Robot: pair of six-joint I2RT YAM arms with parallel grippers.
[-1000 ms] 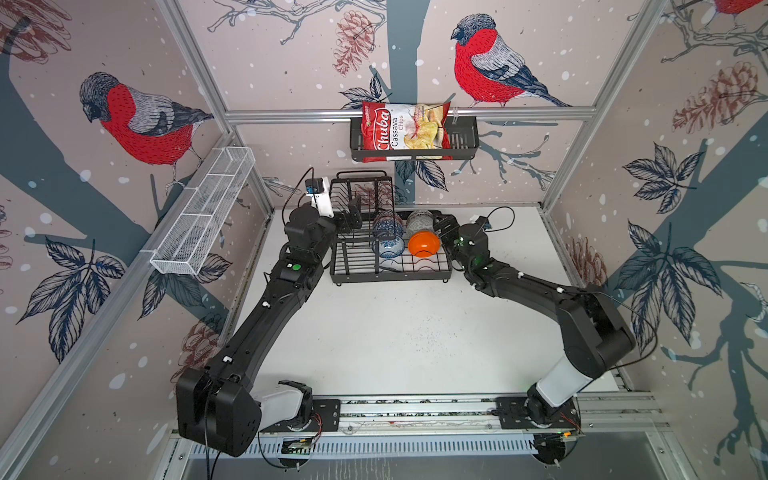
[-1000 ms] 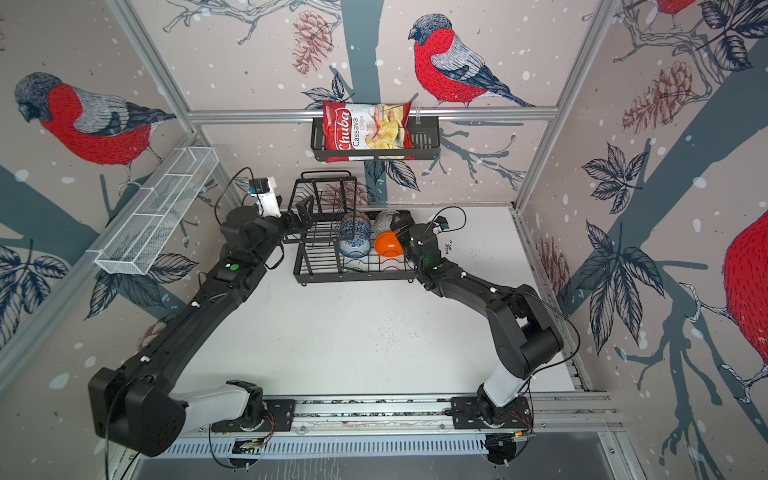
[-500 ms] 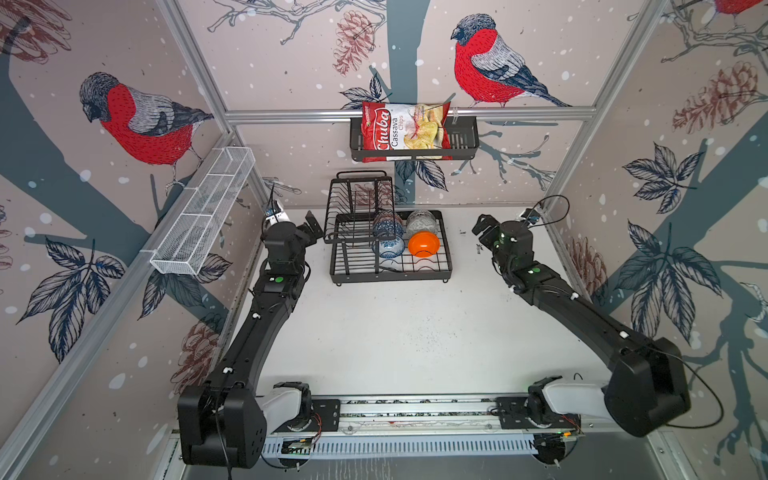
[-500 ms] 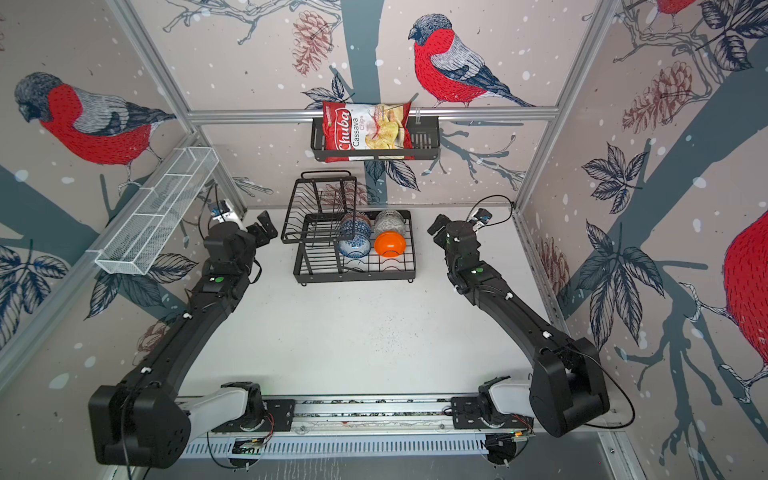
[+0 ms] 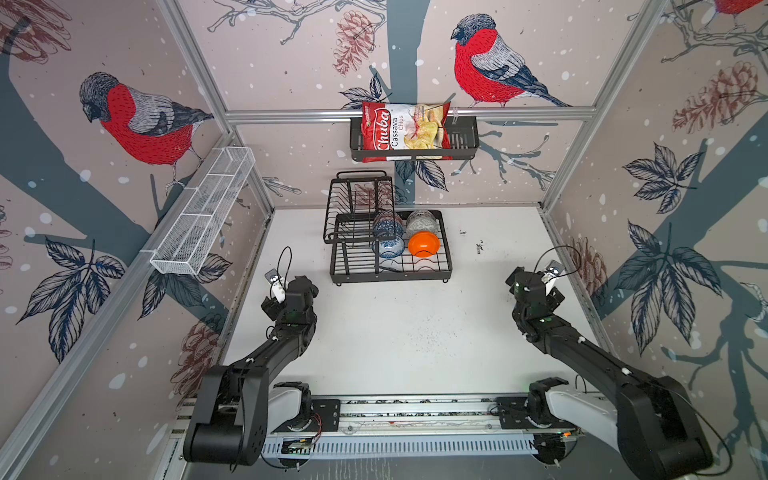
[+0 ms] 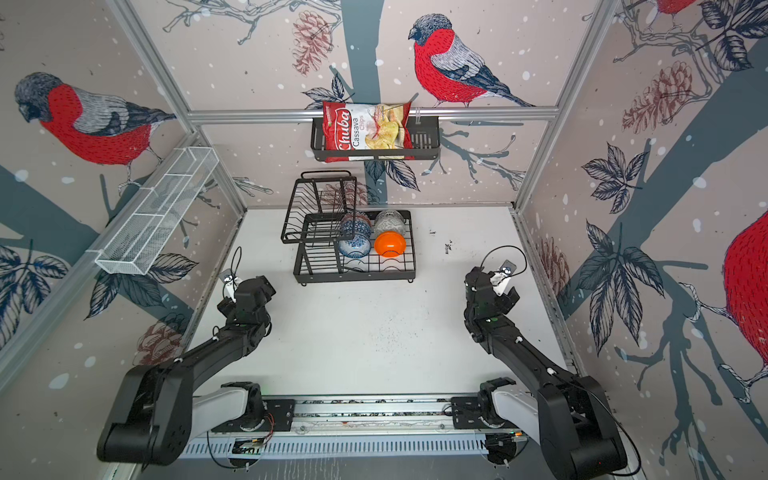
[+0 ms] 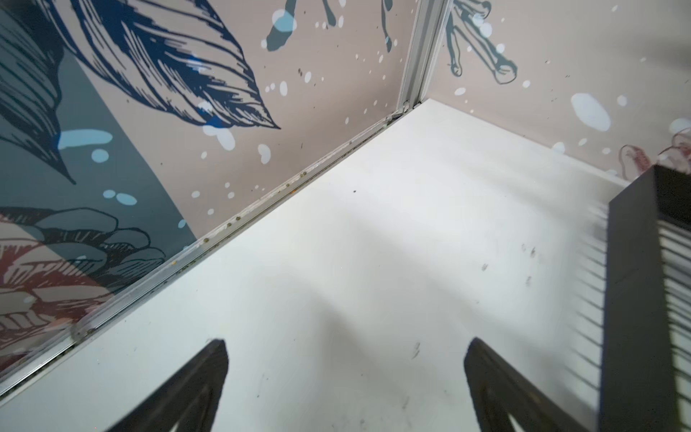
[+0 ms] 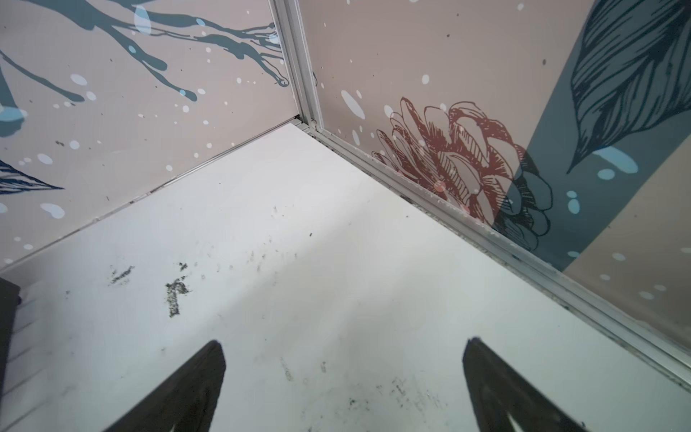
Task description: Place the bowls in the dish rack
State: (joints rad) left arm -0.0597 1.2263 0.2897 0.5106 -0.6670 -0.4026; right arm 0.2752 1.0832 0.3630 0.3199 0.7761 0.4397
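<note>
1. Four bowls show in both top views: one blue geometric bowl, one pale grey patterned bowl, one blue-white floral bowl and one plain orange bowl.
2. There is one dish rack, of black wire, standing at the far middle of the white counter. It has a flat base and one raised tier over its far-left part.
3. All four bowls sit on the rack's base in its far-right part, packed two by two and touching. The two blue ones are on the left, partly under the raised tier's right edge. The grey one is far right and the orange one is just nearer than it.
4. The grey bowl's pattern is too small to read from here.
5. There are two arms. The left tool has its fingers spread wide with nothing between them, over bare counter to the near left of the rack.
6. The blurred dark edge in the left wrist view is probably the rack's side.
7. The right tool is likewise spread wide and empty, over scuffed counter well to the right of the rack, close to the right wall.
8. One chips bag lies in one black basket on the far wall. One white mesh tray hangs on the left wall.
</note>
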